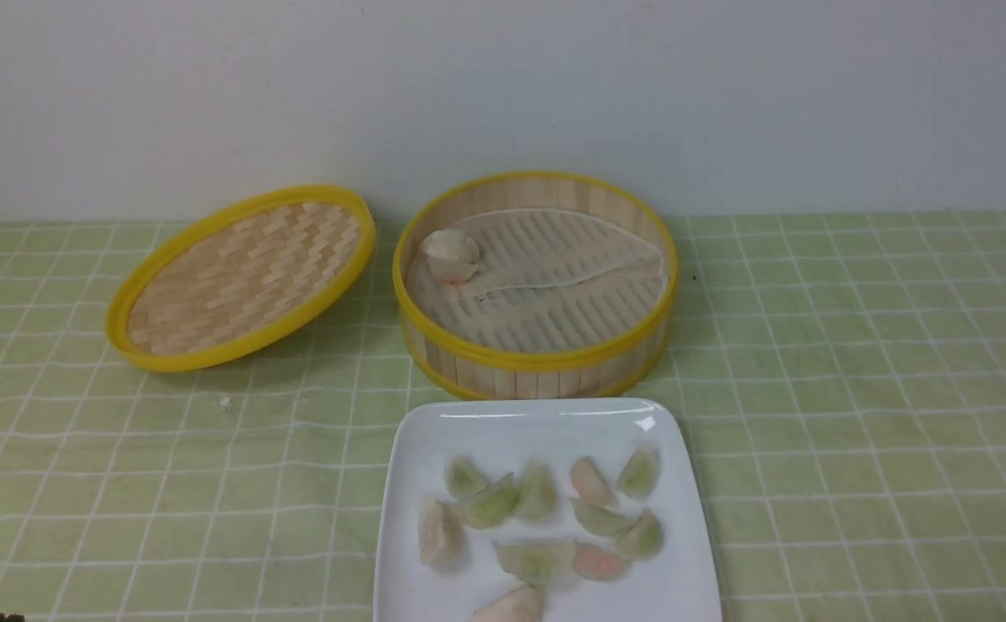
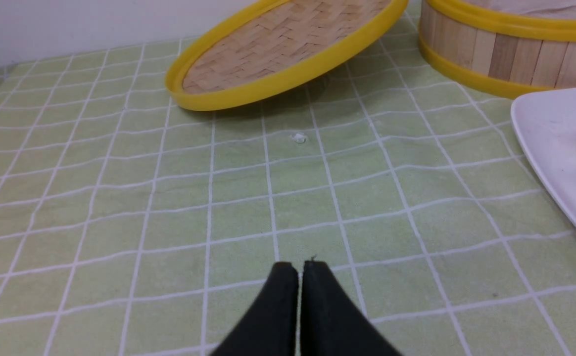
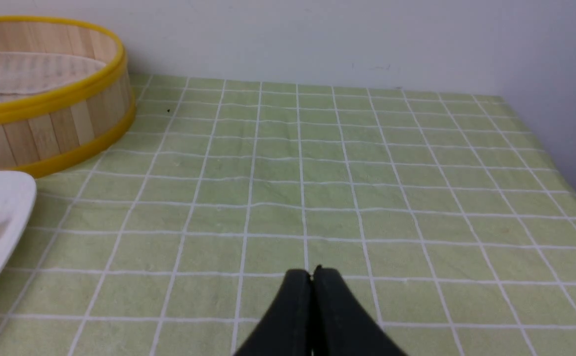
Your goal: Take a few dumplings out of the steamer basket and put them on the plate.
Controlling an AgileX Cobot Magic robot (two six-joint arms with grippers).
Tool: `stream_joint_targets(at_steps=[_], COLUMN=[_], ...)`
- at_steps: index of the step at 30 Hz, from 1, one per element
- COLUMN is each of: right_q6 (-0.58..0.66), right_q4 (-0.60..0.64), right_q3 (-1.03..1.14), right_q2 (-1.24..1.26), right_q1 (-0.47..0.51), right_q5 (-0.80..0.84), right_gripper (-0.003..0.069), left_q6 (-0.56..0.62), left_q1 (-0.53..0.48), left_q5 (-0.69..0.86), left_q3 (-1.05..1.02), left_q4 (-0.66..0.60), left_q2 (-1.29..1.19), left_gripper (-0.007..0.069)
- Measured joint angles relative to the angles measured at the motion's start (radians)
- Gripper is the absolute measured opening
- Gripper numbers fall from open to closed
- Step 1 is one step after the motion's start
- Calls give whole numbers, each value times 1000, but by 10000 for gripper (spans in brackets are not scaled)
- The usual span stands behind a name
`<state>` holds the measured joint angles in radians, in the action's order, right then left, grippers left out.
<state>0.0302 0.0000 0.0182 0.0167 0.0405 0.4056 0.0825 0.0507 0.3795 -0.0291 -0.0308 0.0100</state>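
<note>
Left gripper (image 2: 300, 267) is pressed shut and empty above the green checked cloth (image 2: 268, 198), with the woven lid (image 2: 288, 44) well ahead of it and the steamer basket (image 2: 510, 54) ahead toward the right arm's side. Right gripper (image 3: 312, 273) is likewise closed on nothing. Between the two claws sits the plate (image 1: 503, 432) holding the dumplings (image 1: 538, 514), with one pale piece (image 1: 449, 252) inside the basket

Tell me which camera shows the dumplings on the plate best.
The front view: it shows the whole cluster of dumplings on the white plate. The left wrist view catches only a plate corner with one or two pale pieces at its edge; the right wrist view shows one.
</note>
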Motion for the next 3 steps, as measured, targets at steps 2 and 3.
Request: stream_joint_targets(at_steps=[2,3], right_q6=[0,0], right_q4=[6,6], right_q3=[0,0], right_q2=[0,0], right_q1=[0,0], right_q5=[0,0], right_gripper=[-15,-15], left_q6=[0,0], left_q1=[0,0], left_q5=[0,0], left_q3=[0,0], left_q4=[0,0], left_q2=[0,0], left_gripper=[-6,-6])
